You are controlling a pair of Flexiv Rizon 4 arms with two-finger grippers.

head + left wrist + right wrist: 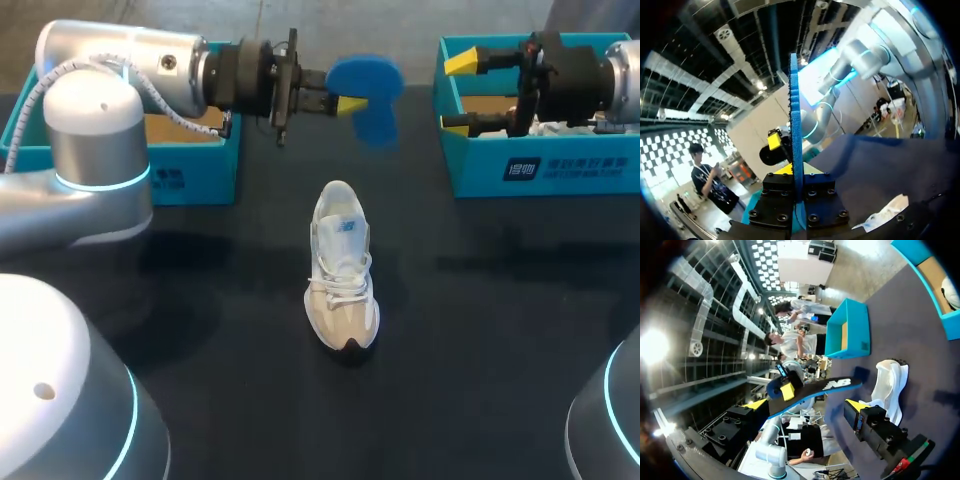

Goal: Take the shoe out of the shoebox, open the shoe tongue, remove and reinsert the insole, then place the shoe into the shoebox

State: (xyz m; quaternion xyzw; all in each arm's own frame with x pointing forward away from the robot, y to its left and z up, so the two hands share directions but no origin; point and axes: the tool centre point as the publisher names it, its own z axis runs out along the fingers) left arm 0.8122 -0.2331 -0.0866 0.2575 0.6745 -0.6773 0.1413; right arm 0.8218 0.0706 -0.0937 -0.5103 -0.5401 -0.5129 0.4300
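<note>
A white and beige shoe [342, 265] stands on its sole in the middle of the dark table, also seen in the right wrist view [890, 385]. My left gripper [340, 104] hangs above the table's back, shut on the middle of a blue insole [366, 92]. In the left wrist view the insole [795, 125] stands edge-on between the fingers of that gripper [796, 172]. My right gripper [458, 92] is open over the right shoebox [540, 165], a short way right of the insole. In its own view the right gripper [807, 405] faces the insole [815, 389].
A second blue shoebox [190, 160] stands at the back left, behind my left arm; the right wrist view shows this left shoebox [845, 330] beyond the shoe. Bare dark tabletop surrounds the shoe on all sides.
</note>
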